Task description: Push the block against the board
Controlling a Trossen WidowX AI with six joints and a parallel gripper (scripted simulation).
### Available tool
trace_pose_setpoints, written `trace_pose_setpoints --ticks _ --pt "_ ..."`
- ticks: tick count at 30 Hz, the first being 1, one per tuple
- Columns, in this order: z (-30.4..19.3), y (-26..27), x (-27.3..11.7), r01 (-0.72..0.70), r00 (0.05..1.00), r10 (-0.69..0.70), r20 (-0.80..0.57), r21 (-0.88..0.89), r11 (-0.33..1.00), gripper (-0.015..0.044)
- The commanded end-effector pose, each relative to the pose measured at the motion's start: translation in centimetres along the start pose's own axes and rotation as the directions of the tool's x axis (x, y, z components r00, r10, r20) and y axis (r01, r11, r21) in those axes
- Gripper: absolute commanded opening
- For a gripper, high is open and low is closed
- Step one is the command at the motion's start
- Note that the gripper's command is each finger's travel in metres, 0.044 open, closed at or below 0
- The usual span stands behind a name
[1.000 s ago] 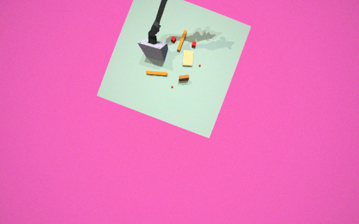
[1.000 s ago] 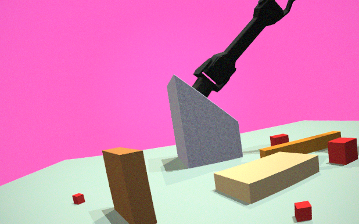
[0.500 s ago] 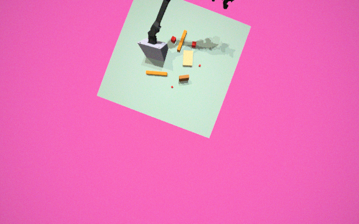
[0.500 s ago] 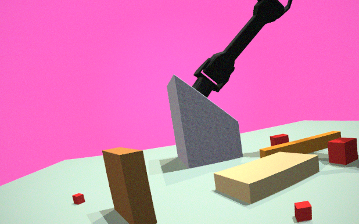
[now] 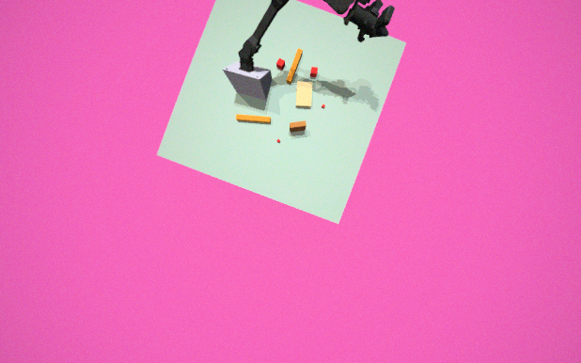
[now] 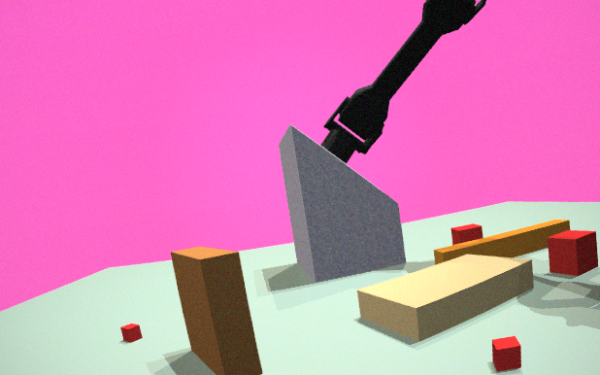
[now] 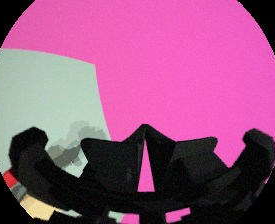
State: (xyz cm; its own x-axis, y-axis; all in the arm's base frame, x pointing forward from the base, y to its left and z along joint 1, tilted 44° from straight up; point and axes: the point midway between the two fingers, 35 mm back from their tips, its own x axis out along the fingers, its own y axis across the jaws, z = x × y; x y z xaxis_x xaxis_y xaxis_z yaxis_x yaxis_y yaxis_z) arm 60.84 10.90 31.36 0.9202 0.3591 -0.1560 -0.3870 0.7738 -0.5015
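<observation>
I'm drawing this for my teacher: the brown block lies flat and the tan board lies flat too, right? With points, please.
Not quite: the brown block (image 5: 297,126) (image 6: 215,311) stands upright, as the exterior view shows. The tan board (image 5: 304,94) (image 6: 445,282) does lie flat.

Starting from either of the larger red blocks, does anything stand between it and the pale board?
Left red block: the orange bar does. Right red block: nothing visible before the pale board.
</observation>
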Motion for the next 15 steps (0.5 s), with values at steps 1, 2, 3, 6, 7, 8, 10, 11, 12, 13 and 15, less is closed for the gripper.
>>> trace_pose_setpoints --ticks 1,2,3,6,7,8,10,11,12,13,15 --pt "-3.8 0.4 0.9 -0.039 0.996 0.046 -0.080 0.085 0.996 0.0000" --pt "-4.7 0.4 1.0 -0.045 0.994 0.055 -0.099 0.105 0.993 0.0000" --pt "-5.6 0.4 1.1 -0.050 0.991 0.065 -0.118 0.126 0.991 0.0000" --pt "-8.3 0.6 1.3 -0.061 0.980 0.095 -0.174 0.189 0.980 0.0000" --pt "-9.2 0.6 1.3 -0.064 0.976 0.105 -0.192 0.210 0.976 0.0000" --pt "-10.1 0.7 1.4 -0.065 0.971 0.115 -0.210 0.232 0.971 0.0000" --pt "-11.9 0.8 1.4 -0.066 0.960 0.136 -0.244 0.275 0.959 0.0000" --pt "-12.8 0.9 1.4 -0.066 0.954 0.147 -0.261 0.297 0.953 0.0000" --pt "-13.7 0.9 1.3 -0.064 0.948 0.158 -0.277 0.319 0.946 0.0000" --pt "-14.5 1.0 1.3 -0.062 0.941 0.169 -0.293 0.340 0.938 0.0000" --pt "-16.3 1.2 1.1 -0.056 0.927 0.191 -0.324 0.384 0.922 0.0000"
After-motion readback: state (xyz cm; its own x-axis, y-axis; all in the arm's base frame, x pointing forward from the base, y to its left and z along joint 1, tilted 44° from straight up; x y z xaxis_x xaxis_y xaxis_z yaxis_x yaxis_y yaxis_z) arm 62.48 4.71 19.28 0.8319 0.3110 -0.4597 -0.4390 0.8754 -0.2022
